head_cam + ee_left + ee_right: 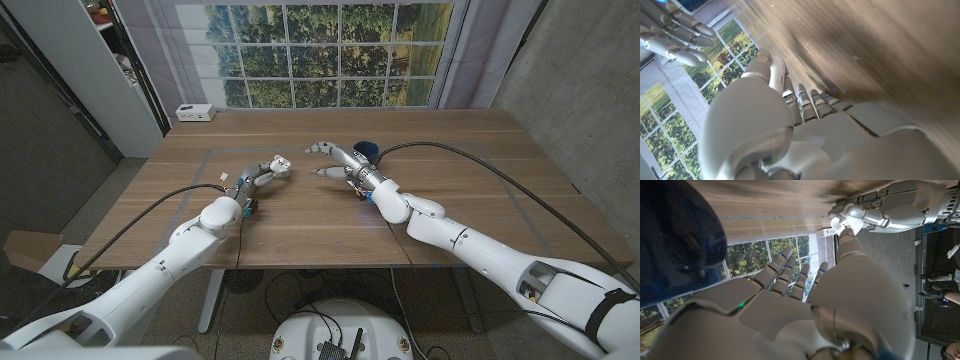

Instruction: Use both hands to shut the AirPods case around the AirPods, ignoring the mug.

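Note:
My left hand (258,177) is left of the table's middle and pinches a small white AirPods case (281,162) at its fingertips. In the right wrist view the case (842,222) is a rounded white lump held by my left hand (890,207); whether its lid is up cannot be told. My right hand (334,160) hovers just right of the case, fingers spread and empty, a short gap from it. My right hand's fingers (675,30) reach toward my left hand (765,120). The dark blue mug (366,151) stands right behind my right hand and looms close (675,235).
A white box (194,113) sits at the table's far left edge. Thin tape lines mark a rectangle on the wooden table (300,225). Black cables run along both arms. Bare wood lies in front of both hands.

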Available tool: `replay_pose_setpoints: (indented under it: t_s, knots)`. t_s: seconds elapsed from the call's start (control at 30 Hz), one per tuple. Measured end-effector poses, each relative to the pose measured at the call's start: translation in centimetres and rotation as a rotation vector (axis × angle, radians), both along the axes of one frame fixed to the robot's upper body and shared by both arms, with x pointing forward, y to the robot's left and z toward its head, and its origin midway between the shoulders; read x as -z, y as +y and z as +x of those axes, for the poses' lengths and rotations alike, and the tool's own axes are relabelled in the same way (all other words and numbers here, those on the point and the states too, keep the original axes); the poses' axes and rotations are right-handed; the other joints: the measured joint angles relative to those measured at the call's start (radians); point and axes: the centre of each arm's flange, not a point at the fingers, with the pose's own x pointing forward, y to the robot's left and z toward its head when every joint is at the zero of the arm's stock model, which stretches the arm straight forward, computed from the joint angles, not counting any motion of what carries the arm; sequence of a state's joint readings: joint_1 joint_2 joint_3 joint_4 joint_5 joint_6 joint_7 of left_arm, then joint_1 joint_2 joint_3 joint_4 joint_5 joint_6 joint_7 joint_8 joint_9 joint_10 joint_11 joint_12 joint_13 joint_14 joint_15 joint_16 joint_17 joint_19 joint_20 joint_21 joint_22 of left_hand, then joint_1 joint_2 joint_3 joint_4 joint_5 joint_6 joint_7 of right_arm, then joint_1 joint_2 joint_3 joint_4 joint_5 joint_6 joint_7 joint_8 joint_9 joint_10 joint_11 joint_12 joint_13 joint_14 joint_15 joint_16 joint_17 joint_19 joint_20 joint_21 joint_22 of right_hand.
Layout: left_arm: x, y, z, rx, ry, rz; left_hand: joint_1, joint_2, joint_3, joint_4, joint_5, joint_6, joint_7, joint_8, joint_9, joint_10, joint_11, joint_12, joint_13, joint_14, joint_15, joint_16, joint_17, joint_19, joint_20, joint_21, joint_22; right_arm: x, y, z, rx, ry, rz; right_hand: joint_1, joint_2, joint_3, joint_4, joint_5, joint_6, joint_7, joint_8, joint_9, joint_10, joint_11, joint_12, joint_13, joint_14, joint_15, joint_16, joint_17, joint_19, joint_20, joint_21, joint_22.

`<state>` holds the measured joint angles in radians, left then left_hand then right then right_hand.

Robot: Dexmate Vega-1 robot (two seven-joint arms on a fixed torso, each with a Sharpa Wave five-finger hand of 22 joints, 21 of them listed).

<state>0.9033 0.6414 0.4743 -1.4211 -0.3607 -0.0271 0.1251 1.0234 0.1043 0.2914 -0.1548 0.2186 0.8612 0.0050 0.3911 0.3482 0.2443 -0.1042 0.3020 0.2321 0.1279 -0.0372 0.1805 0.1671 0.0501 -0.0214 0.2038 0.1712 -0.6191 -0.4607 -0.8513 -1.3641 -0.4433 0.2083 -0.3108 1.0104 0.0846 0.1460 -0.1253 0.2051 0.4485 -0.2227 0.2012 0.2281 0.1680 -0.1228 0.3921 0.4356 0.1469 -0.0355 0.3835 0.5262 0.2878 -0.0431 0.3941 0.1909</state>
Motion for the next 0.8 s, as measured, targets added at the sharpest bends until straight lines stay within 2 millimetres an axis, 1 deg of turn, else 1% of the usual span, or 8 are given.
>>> replay_pose_setpoints:
  t_s: [0.17,0.23,0.4,0.5,0.57,0.6,0.63,0.8]
  knots:
    - [-0.2,0.2,0.0,0.075,0.009,-0.037,0.006,-0.006,-0.013,0.000,0.000,0.000,0.000,0.007,0.000,-0.009,-0.009,-0.011,-0.005,-0.028,0.001,-0.005,0.001,-0.008,-0.001,-0.003,0.000,-0.7,-0.5,-0.4,0.015,-0.014,0.023,0.000,0.000,-0.003,0.003,0.000,0.000,0.000,0.000,0.000,0.003,0.003,0.000,0.000,0.000,0.000,0.000,0.000,0.000,0.000,0.000,0.000]
    - [-0.3,0.1,0.0,0.102,0.012,-0.042,0.012,-0.012,-0.019,0.000,0.002,0.000,0.000,0.007,-0.001,-0.017,-0.008,-0.017,-0.005,-0.044,0.001,-0.008,0.003,-0.008,-0.001,-0.003,0.000,-1.0,-0.6,-0.5,0.019,-0.019,0.031,-0.010,0.003,-0.005,0.005,-0.006,0.000,0.000,0.007,0.000,0.007,0.007,0.000,0.000,0.000,0.000,0.000,0.000,0.000,0.000,0.000,0.000]
    - [-1.4,-0.4,0.0,0.188,0.008,-0.039,0.020,-0.020,-0.031,0.004,0.018,0.011,0.000,0.007,-0.010,-0.023,-0.011,-0.025,-0.006,-0.062,0.002,-0.008,0.004,-0.017,0.008,-0.003,0.010,-2.2,-1.1,-1.3,0.024,-0.033,0.049,-0.040,0.005,-0.017,0.017,-0.006,0.011,0.000,0.008,0.000,-0.001,0.018,0.000,-0.004,-0.002,-0.002,-0.003,0.000,0.000,0.000,0.000,0.000]
    - [-2.4,-0.7,-0.2,0.229,-0.013,-0.027,0.020,-0.020,-0.031,0.004,0.022,0.011,0.000,0.007,-0.011,-0.025,-0.014,-0.025,-0.009,-0.066,-0.002,-0.008,0.004,-0.020,0.012,-0.007,0.019,-2.9,-1.2,-1.8,0.021,-0.039,0.047,-0.058,0.005,-0.024,0.024,-0.012,0.020,0.002,0.008,0.000,-0.017,0.022,-0.006,-0.005,-0.025,-0.003,-0.013,0.000,-0.017,0.006,-0.009,0.000]
    - [-2.9,-0.7,-0.2,0.234,-0.020,-0.022,0.020,-0.020,-0.034,0.005,0.022,0.013,0.001,0.007,-0.013,-0.025,-0.014,-0.025,-0.009,-0.073,0.001,-0.008,0.004,0.004,0.045,-0.010,0.016,-3.1,-1.3,-2.0,0.024,-0.030,0.041,-0.067,0.004,-0.026,0.026,-0.012,0.020,0.001,0.008,0.000,-0.028,0.023,-0.012,-0.009,-0.034,-0.001,-0.022,-0.001,-0.021,0.010,-0.012,0.000]
    - [-3.0,-0.9,-0.3,0.250,-0.028,-0.016,0.020,-0.020,-0.037,0.004,0.022,0.016,0.002,0.007,-0.013,-0.025,-0.014,-0.025,-0.009,-0.073,0.001,-0.008,0.004,0.044,0.087,-0.010,0.013,-3.6,-1.2,-2.5,0.015,-0.043,0.044,-0.069,0.002,-0.029,0.029,-0.012,0.020,0.001,0.008,0.000,-0.028,0.023,-0.012,-0.009,-0.040,-0.001,-0.022,-0.002,-0.026,0.015,-0.012,0.000]
    - [-3.5,-1.0,-0.4,0.259,-0.041,-0.012,0.020,-0.020,-0.039,0.004,0.022,0.016,0.002,0.007,-0.013,-0.025,-0.014,-0.025,-0.009,-0.073,0.001,-0.008,0.004,0.066,0.108,-0.009,0.013,-3.9,-1.2,-2.8,0.012,-0.043,0.042,-0.078,0.001,-0.031,0.031,-0.012,0.023,0.004,0.008,0.000,-0.032,0.027,-0.012,-0.009,-0.042,-0.003,-0.027,-0.003,-0.030,0.018,-0.015,0.000]
    - [-5.3,-1.8,-0.7,0.293,-0.091,0.013,0.026,-0.027,-0.045,0.010,0.030,0.024,0.002,0.007,-0.013,-0.025,-0.014,-0.025,-0.009,-0.073,0.002,-0.008,0.004,0.074,0.109,-0.008,0.010,-4.7,-0.9,-3.8,-0.003,-0.042,0.029,-0.105,-0.008,-0.040,0.037,-0.012,0.040,0.014,0.008,0.000,-0.044,0.039,-0.025,-0.016,-0.067,-0.002,-0.050,-0.019,-0.055,0.033,-0.032,-0.005]
